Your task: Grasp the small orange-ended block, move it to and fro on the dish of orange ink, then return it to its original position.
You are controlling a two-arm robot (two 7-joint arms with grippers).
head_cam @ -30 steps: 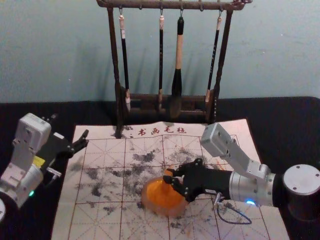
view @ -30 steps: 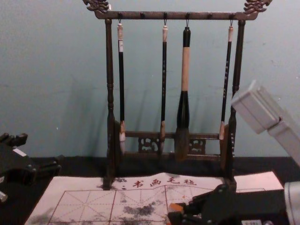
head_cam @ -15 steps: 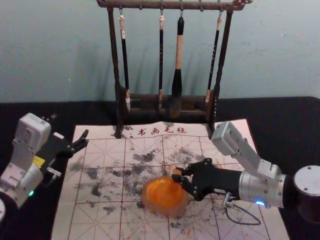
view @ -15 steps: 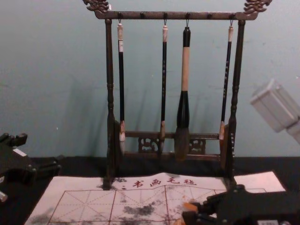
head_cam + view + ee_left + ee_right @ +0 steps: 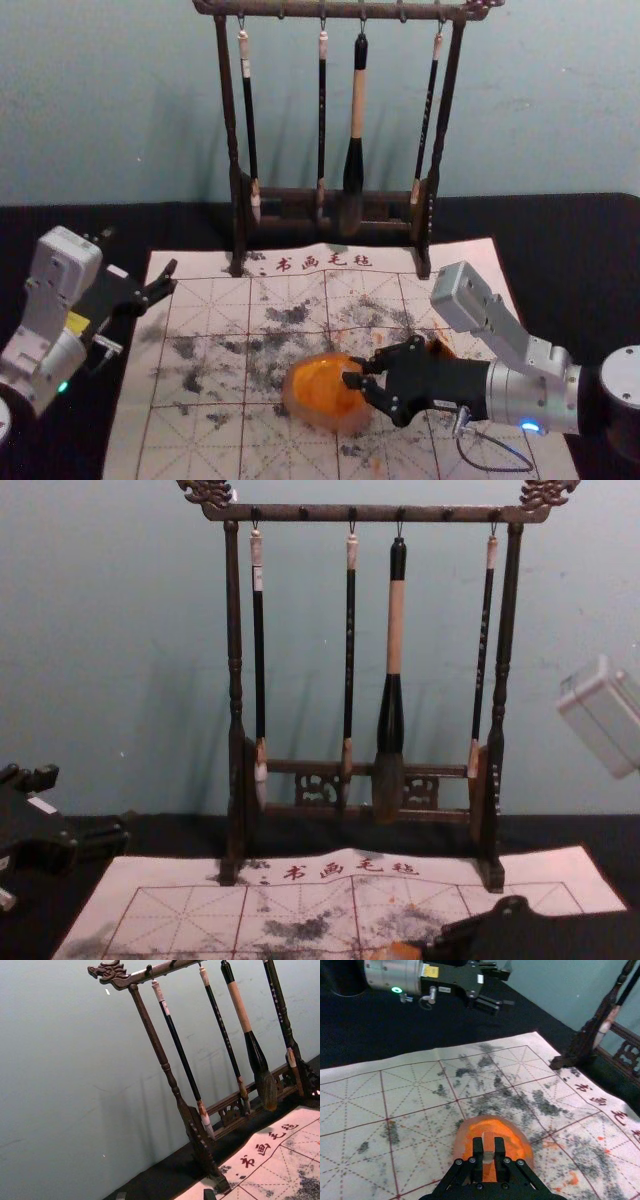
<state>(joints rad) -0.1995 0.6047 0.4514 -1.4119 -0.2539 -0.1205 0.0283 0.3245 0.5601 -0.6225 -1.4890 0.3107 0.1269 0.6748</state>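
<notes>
Rightward has gone the right gripper [image 5: 355, 370], closed on one block [image 5: 488, 1142] over one dish [image 5: 292, 404]; left gripper [image 5: 141, 251], spread, by the mat's [image 5: 129, 440] left edge; four brushes [image 5: 357, 105] on one rack [image 5: 229, 100].

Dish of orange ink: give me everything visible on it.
The ink dish is shallow and roughly round, with a pale, translucent-looking rim; could be plastic or glass, can't tell which. Orange ink is spread unevenly across its inside. It sits flat on the gridded calligraphy mat, among grey smudges, nearer the robot than the brush rack. The right pincer reaches in at the dish's right side, gripping the small block; whether the block touches the ink isn't clear.
</notes>
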